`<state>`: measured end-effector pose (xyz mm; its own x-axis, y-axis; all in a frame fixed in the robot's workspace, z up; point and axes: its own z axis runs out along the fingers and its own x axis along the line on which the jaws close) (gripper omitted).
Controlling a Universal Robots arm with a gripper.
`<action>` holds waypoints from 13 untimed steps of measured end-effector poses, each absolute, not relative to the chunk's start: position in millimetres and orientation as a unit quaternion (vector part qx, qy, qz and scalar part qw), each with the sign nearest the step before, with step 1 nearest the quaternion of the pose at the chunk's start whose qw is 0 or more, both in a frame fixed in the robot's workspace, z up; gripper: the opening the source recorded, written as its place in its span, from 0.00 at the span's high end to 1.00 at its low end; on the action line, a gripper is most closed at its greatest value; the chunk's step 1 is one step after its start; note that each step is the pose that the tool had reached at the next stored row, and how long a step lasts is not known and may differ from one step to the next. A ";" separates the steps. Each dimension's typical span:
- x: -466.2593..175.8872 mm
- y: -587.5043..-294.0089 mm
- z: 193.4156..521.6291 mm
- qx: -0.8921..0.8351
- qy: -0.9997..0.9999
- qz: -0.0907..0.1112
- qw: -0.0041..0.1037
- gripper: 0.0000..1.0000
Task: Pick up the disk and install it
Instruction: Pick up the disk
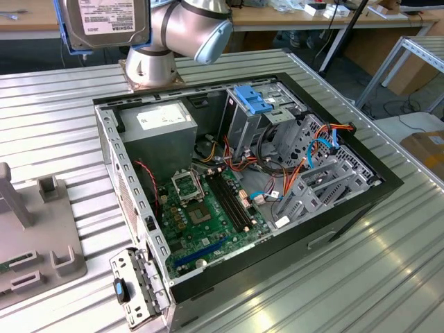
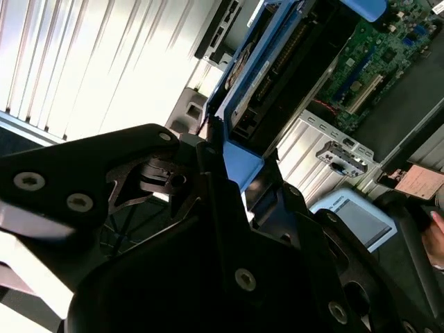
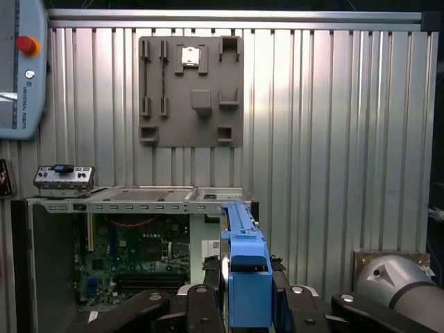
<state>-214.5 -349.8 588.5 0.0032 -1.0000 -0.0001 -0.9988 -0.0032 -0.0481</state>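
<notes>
Gripper (image 3: 248, 312) clamped on the disk (image 3: 248, 274) across its blue carrier; disk aloft at 11 o'clock of the open PC case (image 1: 326, 232), exterior view.

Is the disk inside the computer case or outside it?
Outside. The gripper holds the disk in the air, apart from the open computer case.

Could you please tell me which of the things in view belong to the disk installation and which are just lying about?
In the job: the disk, clamped in the gripper; the open computer case.
Lying about: the grey fixture plate; the teach pendant.
</notes>
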 end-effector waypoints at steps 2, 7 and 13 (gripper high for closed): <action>-201.8 -349.8 588.6 -0.708 0.706 -0.017 0.017 0.63; -190.5 -349.8 588.6 -0.708 0.706 -0.017 0.017 0.63; -188.1 -354.2 587.8 -0.708 0.706 -0.017 0.017 0.63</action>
